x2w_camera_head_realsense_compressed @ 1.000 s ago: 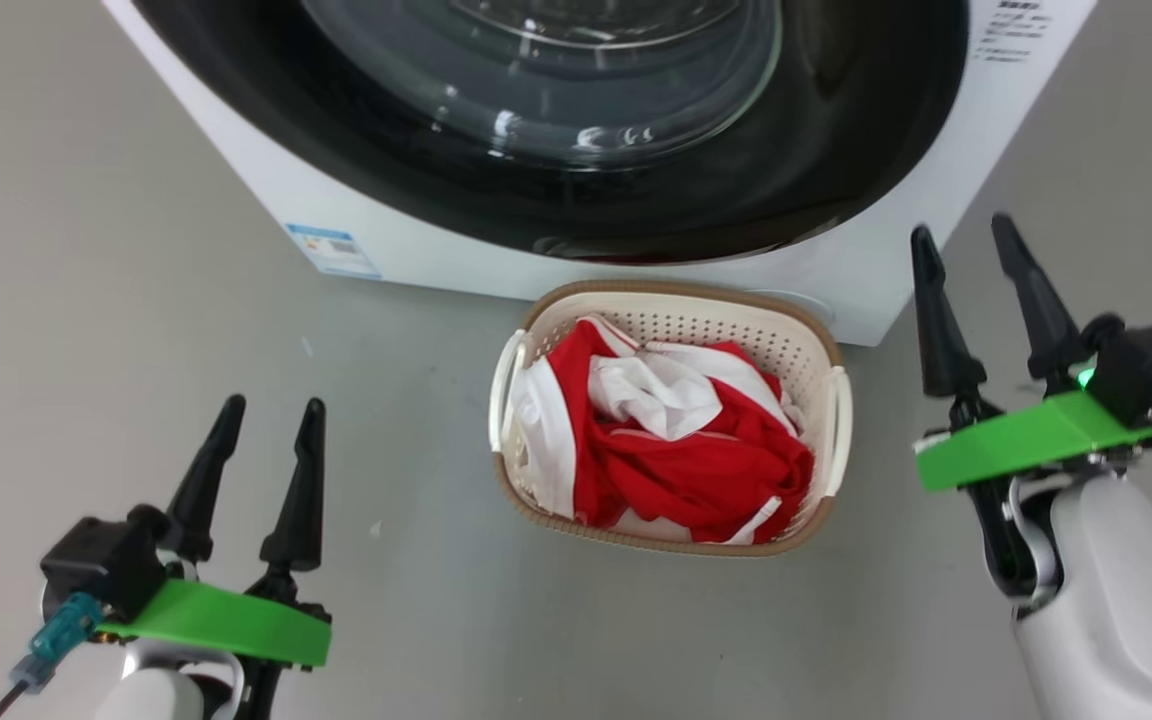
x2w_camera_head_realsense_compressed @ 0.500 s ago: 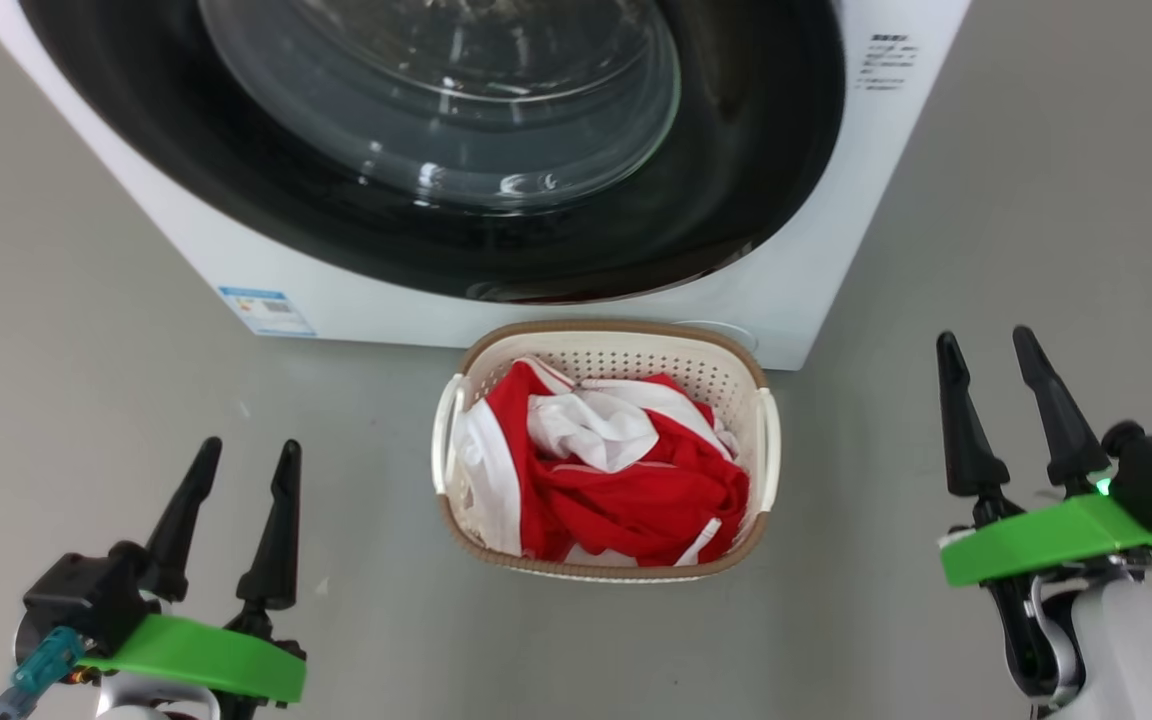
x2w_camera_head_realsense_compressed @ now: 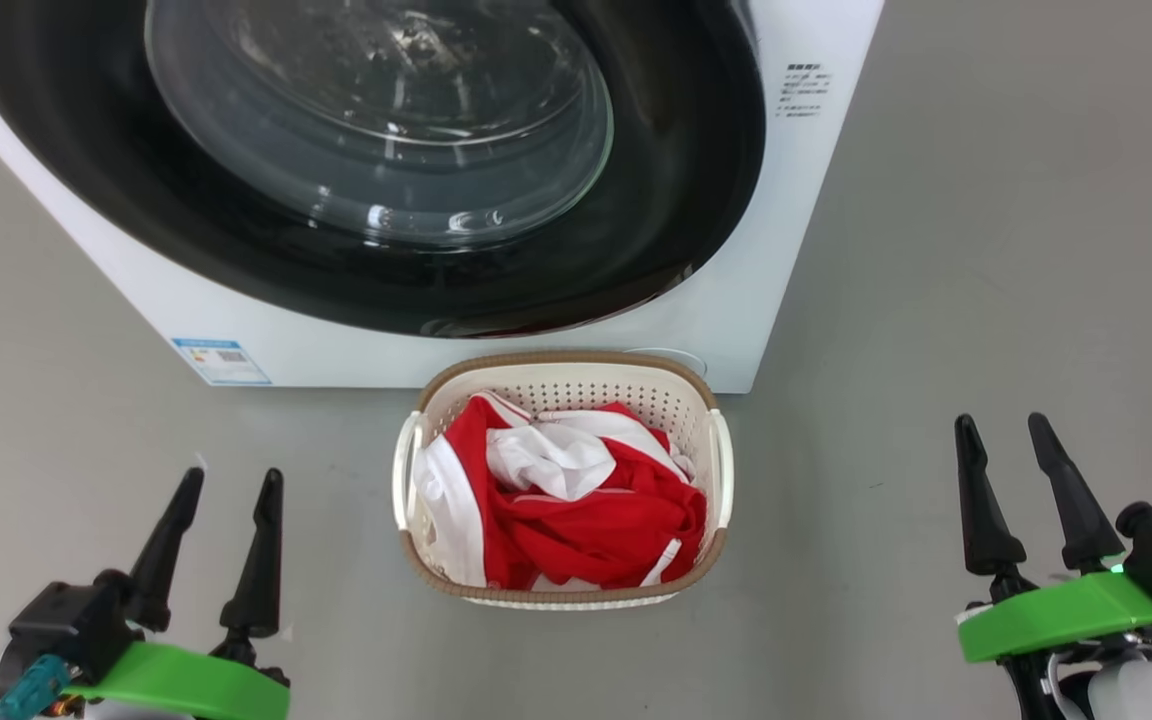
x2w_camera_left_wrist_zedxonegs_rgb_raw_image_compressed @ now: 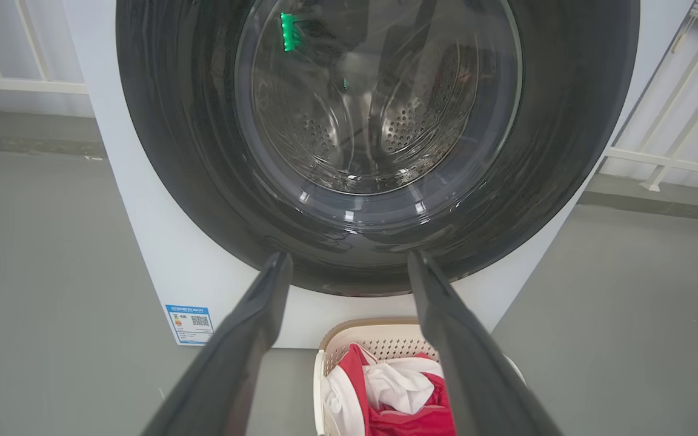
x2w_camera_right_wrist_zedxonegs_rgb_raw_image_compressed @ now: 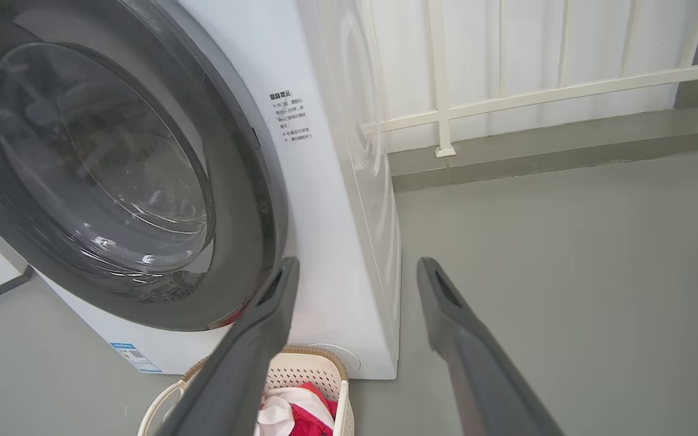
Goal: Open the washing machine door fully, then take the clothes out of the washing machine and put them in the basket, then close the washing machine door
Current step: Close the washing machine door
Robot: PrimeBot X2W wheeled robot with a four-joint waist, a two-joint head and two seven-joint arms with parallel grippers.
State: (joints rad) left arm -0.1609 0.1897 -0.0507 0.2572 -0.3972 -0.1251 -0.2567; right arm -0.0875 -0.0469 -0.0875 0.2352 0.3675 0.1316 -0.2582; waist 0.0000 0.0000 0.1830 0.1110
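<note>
— Where are the clothes (x2w_camera_head_realsense_compressed: 586,520)?
— Heaped in the basket (x2w_camera_head_realsense_compressed: 556,361), on the floor just before the washing machine (x2w_camera_head_realsense_compressed: 806,230); the door (x2w_camera_head_realsense_compressed: 681,200) lies against its front.
— Your end effectors?
— My left end effector (x2w_camera_head_realsense_compressed: 235,473) and right end effector (x2w_camera_head_realsense_compressed: 999,420) flank the basket, fingers apart, empty.

The head camera has moved, so the whole picture has slid. The washer (x2w_camera_head_realsense_compressed: 806,200) now sits more to the left, and more of its door (x2w_camera_head_realsense_compressed: 676,180) shows. The basket (x2w_camera_head_realsense_compressed: 566,358) shows lower, more to the left and a bit smaller. The right gripper (x2w_camera_head_realsense_compressed: 1000,422) has pulled back toward the robot. Its tips were up beside the washer's bottom corner, past the basket's far rim. Now they are level with the basket's far half. The left gripper (x2w_camera_head_realsense_compressed: 235,475) shows a little lower too.
</note>
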